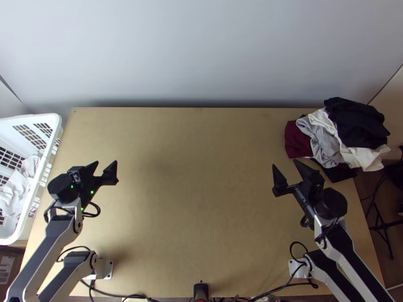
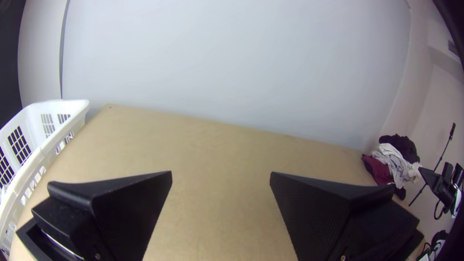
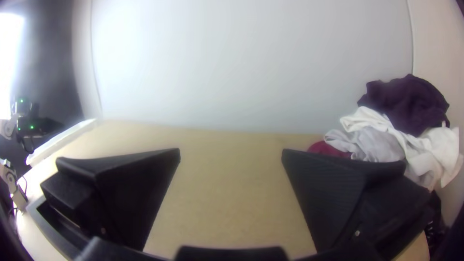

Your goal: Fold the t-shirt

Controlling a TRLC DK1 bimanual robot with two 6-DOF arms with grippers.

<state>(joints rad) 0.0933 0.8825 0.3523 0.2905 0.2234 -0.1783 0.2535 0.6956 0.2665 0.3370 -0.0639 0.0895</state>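
Two black flat-fingered pincers point(image 1: 107, 162) point(image 1: 284, 162) stand spread at ten and two o'clock, presumably leaving light wooden table point(image 1: 201, 201) between for folding; crumpled multicoloured cloth pile point(image 1: 325, 146) farther toward two.

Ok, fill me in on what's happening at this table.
Nothing is being folded at this moment. The left gripper and right gripper are both open and empty over the wooden table. A bunched pile of clothes lies at the table's far right corner, and crumpled white cloth sits in the laundry basket at the left.
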